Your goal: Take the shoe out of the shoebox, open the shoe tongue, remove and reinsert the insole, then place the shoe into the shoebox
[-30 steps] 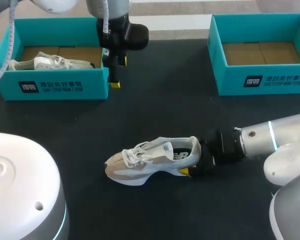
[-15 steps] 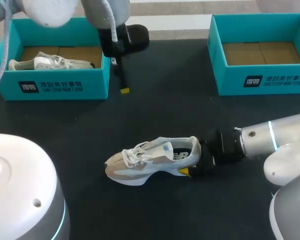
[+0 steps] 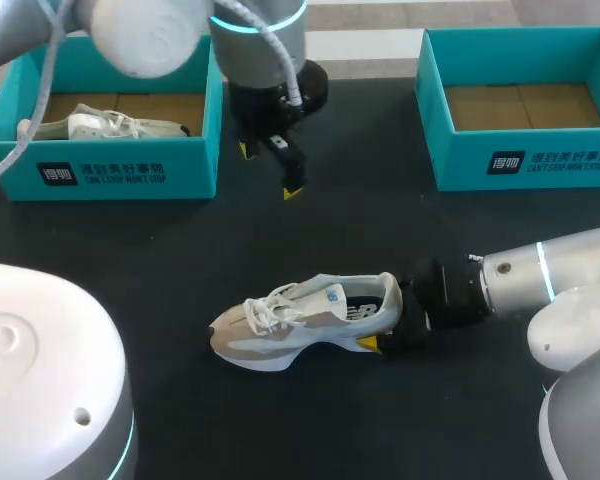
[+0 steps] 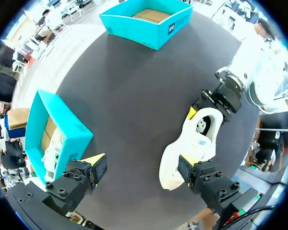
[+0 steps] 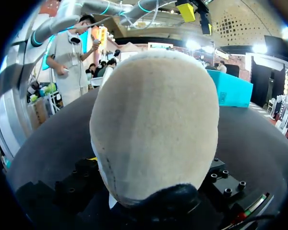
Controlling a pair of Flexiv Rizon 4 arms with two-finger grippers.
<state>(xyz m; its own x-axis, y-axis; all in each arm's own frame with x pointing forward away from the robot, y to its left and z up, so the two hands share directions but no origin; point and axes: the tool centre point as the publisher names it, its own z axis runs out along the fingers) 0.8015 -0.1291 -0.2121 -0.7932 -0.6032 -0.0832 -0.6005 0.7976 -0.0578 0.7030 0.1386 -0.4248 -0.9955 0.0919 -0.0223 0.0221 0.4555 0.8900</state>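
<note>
The black tabletop (image 3: 180,250) carries two teal boxes along its far edge. At the far left corner stands the left shoebox (image 3: 120,172), with a second shoe (image 3: 100,125), pale and laced, lying on its side inside. At the far right corner stands the right shoebox (image 3: 540,162), which shows its brown cardboard bottom (image 3: 525,105). The shoe (image 3: 300,320), a beige and white sneaker, stands on its sole on the tabletop, out of both boxes. It sits a little toward the near edge from the middle, toe to the left and heel to the right. The right gripper (image 3: 385,322) comes in low from the right edge and pinches the heel between its fingers. One yellow tip shows at the near side of the sole, and in the right wrist view the heel (image 5: 153,124) fills the space between the fingers. The left gripper (image 3: 269,170) hangs above the tabletop just right of the left shoebox, near the far edge. Its fingers are spread wide and hold nothing. In the left wrist view the shoe (image 4: 194,148) lies ahead of one finger. Since a second ago the left arm has swung from the left shoebox's right wall toward the middle and turned its gripper, while the shoe and the right arm have stayed put.
</note>
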